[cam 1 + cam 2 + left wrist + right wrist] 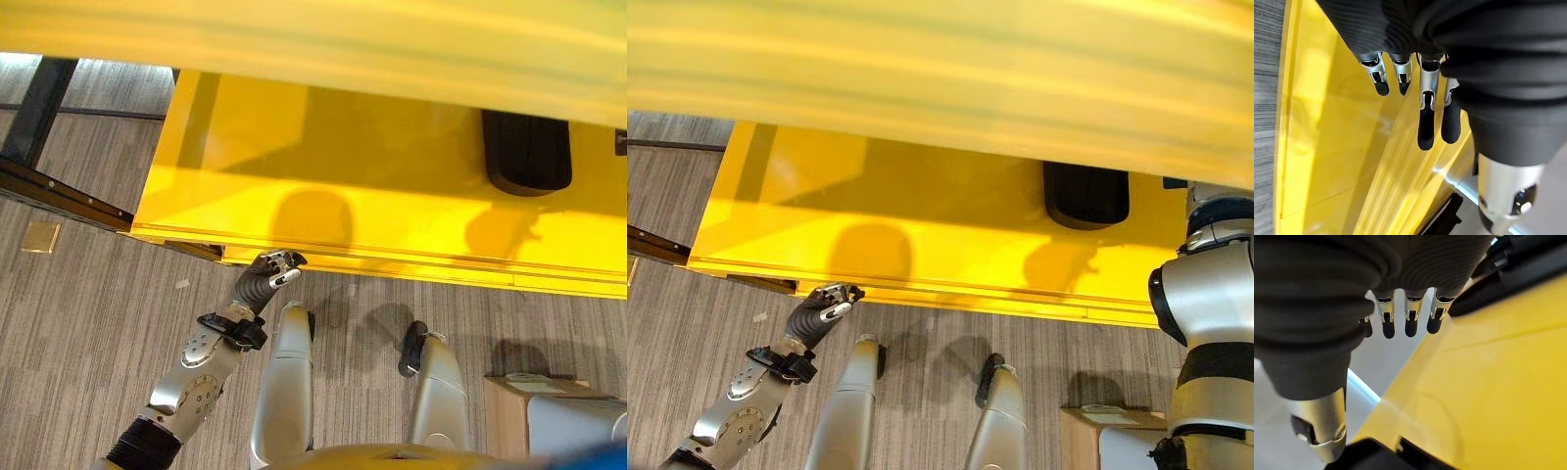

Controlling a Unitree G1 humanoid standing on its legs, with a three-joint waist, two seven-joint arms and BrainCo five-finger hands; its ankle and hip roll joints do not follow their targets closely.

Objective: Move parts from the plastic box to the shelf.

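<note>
A black part (527, 152) lies on the yellow shelf (323, 211), far right under the upper board; it is also in the right eye view (1087, 194). My left hand (271, 272) hangs low in front of the shelf's front edge, fingers (1425, 122) relaxed and holding nothing. My right arm (1213, 294) reaches up at the far right toward the shelf. In the right wrist view my right hand (1405, 318) hovers over the yellow surface with loose fingers and nothing in them, a black part (1528, 264) just past them.
The upper yellow board (313, 39) overhangs the shelf and hides its back. A brown box (509, 416) with a grey container (578, 421) stands on the carpet at lower right. A dark metal rail (59, 191) runs along the floor at left.
</note>
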